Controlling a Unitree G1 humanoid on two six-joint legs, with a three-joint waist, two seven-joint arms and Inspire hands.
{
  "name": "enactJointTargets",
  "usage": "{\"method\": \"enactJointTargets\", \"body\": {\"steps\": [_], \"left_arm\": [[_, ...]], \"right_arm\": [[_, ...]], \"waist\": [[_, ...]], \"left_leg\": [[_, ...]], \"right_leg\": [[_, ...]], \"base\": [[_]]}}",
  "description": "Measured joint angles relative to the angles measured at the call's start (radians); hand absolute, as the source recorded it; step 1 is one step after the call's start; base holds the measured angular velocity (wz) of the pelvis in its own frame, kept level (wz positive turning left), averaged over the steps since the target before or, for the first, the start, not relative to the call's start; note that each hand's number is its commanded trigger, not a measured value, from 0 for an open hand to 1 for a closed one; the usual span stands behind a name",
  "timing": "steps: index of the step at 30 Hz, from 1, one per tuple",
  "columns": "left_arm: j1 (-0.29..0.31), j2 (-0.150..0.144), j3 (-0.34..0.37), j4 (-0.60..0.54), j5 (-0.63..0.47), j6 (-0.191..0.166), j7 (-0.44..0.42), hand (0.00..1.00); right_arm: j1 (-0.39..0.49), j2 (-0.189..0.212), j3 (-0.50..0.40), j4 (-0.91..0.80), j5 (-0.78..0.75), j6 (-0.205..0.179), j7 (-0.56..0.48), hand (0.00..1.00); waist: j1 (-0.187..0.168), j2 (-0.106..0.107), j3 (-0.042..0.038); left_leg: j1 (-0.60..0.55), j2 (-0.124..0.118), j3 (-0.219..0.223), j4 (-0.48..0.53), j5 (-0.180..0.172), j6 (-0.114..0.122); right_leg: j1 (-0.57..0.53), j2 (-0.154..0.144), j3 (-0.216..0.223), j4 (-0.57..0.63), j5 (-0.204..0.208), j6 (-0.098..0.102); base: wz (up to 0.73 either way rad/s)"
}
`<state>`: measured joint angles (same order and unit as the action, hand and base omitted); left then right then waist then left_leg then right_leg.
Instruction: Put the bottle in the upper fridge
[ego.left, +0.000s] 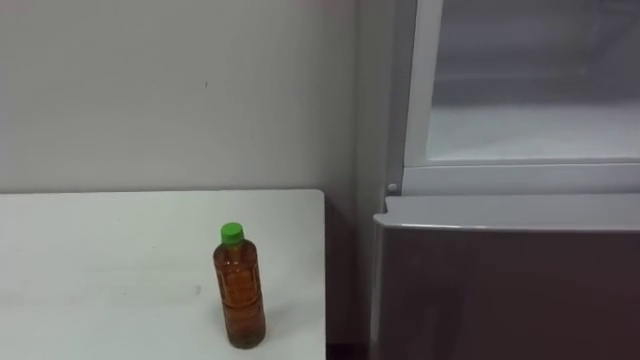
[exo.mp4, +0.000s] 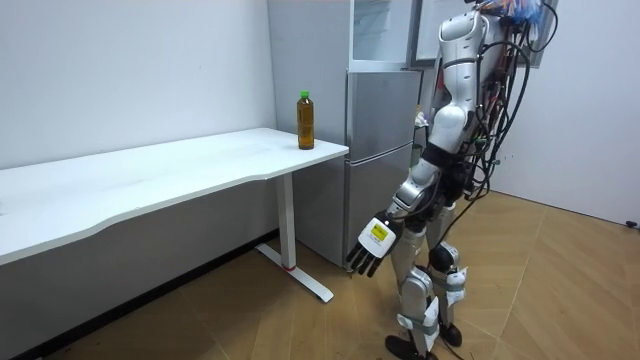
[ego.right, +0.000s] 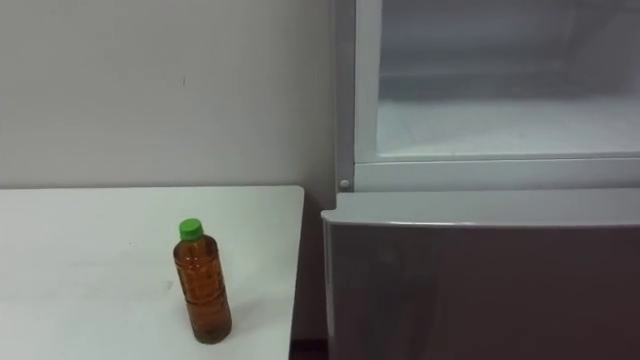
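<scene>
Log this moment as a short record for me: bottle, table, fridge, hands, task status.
bottle: upright on the white table, near the end next to the fridge; green cap, brown liquid
upper fridge: to the right of the table, inside in view, looks open
lower fridge door: shut
left hand: hangs low at the robot's side in the room view, fingers relaxed, holding nothing
robot: stands in front of the fridge
task status: bottle not yet picked up

Silver body, black fingers (exo.mp4: 362, 263)
</scene>
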<state>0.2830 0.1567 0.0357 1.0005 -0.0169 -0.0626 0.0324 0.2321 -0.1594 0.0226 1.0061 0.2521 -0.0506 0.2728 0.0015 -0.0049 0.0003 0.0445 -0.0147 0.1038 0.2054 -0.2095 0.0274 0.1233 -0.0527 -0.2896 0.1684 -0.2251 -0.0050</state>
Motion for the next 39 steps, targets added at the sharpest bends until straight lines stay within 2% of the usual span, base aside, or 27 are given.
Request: {"method": "enactJointTargets", "body": {"steps": [6,10,13,16,18,20,21,24,27,31,32,39], "left_arm": [[-0.005,0.003,-0.001,-0.01,0.031,0.011,0.001,0.0],[-0.001,0.01,-0.001,-0.037,0.061,0.015,-0.005,0.0],[-0.005,0.016,-0.004,-0.066,0.074,0.019,-0.005,0.0],[-0.007,0.024,-0.002,-0.07,0.076,0.019,-0.019,0.0],[-0.014,0.034,0.002,-0.069,0.077,0.021,-0.027,0.0],[-0.012,0.042,0.001,-0.07,0.077,0.025,-0.035,0.0],[-0.012,0.045,0.001,-0.074,0.078,0.029,-0.04,0.0],[-0.012,0.062,-0.004,-0.091,0.077,0.041,-0.044,0.0],[-0.013,0.064,-0.004,-0.091,0.078,0.043,-0.043,0.0],[-0.023,0.067,-0.006,-0.087,0.077,0.043,-0.042,0.0],[-0.026,0.066,-0.007,-0.086,0.077,0.043,-0.043,0.0],[-0.023,0.066,-0.009,-0.079,0.082,0.049,-0.044,0.0]], "right_arm": [[-0.009,-0.019,0.045,-0.073,-0.095,0.01,0.003,0.0],[-0.009,-0.041,0.099,-0.211,-0.234,0.024,0.016,0.0],[-0.009,-0.048,0.123,-0.297,-0.28,0.031,0.043,0.0],[-0.009,-0.073,0.151,-0.4,-0.295,0.045,0.08,0.0],[-0.006,-0.107,0.152,-0.534,-0.301,0.072,0.119,0.0],[-0.006,-0.138,0.149,-0.644,-0.299,0.075,0.137,0.0],[-0.007,-0.147,0.149,-0.679,-0.299,0.075,0.141,0.0],[-0.021,-0.169,0.149,-0.768,-0.302,0.075,0.183,0.0],[-0.011,-0.171,0.149,-0.833,-0.302,0.094,0.213,0.0],[-0.015,-0.173,0.146,-0.902,-0.298,0.096,0.233,0.0],[-0.017,-0.173,0.14,-0.934,-0.298,0.097,0.241,0.0],[-0.034,-0.176,0.076,-1.12,-0.213,0.105,0.273,0.0]], "waist": [[0.003,-0.006,-0.0027],[0.007,-0.017,-0.0057],[0.01,-0.029,-0.004],[0.031,-0.04,-0.001],[0.033,-0.049,0.0001],[0.033,-0.054,0.0017],[0.032,-0.053,0.0],[0.037,-0.072,-0.0015],[0.034,-0.07,-0.0021],[0.034,-0.062,0.0014],[0.035,-0.057,0.0043],[0.047,-0.04,0.003]], "left_leg": [[-0.002,0.0,0.0,0.002,0.0,0.0],[-0.015,0.0,0.002,0.007,0.0,0.0],[-0.022,0.001,0.001,0.017,0.0,0.0],[-0.019,0.0,0.002,0.017,0.0,0.0],[-0.018,0.0,0.0,0.016,-0.001,0.001],[-0.017,0.0,0.0,0.016,-0.001,0.002],[-0.017,0.001,0.0,0.016,-0.001,0.002],[-0.017,0.002,0.0,0.015,-0.001,0.001],[-0.022,0.001,0.0,0.015,-0.002,0.003],[-0.021,0.002,-0.004,0.016,-0.002,0.003],[-0.017,0.003,-0.004,0.015,-0.002,0.003],[-0.001,0.003,0.004,-0.002,-0.002,0.005]], "right_leg": [[-0.001,0.0,0.001,0.0,0.0,0.0],[-0.008,0.0,-0.001,0.003,0.0,0.0],[-0.006,0.0,-0.01,0.001,0.0,-0.001],[-0.003,-0.001,-0.012,0.0,0.0,0.0],[-0.003,-0.001,-0.014,0.001,0.0,0.0],[-0.004,0.0,-0.013,0.002,0.001,0.0],[-0.004,0.0,-0.013,0.001,0.001,0.0],[-0.004,0.001,-0.012,0.001,0.001,-0.001],[-0.005,0.0,-0.009,0.004,0.002,0.0],[-0.006,0.001,-0.011,0.011,0.005,0.0],[-0.005,0.001,-0.011,0.018,0.005,0.0],[-0.003,0.003,0.013,0.02,0.006,0.0]], "base": [[0.0],[0.03],[0.08],[0.0],[0.0],[0.0],[0.0],[0.0],[-0.02],[0.0],[0.0],[-0.07]]}}
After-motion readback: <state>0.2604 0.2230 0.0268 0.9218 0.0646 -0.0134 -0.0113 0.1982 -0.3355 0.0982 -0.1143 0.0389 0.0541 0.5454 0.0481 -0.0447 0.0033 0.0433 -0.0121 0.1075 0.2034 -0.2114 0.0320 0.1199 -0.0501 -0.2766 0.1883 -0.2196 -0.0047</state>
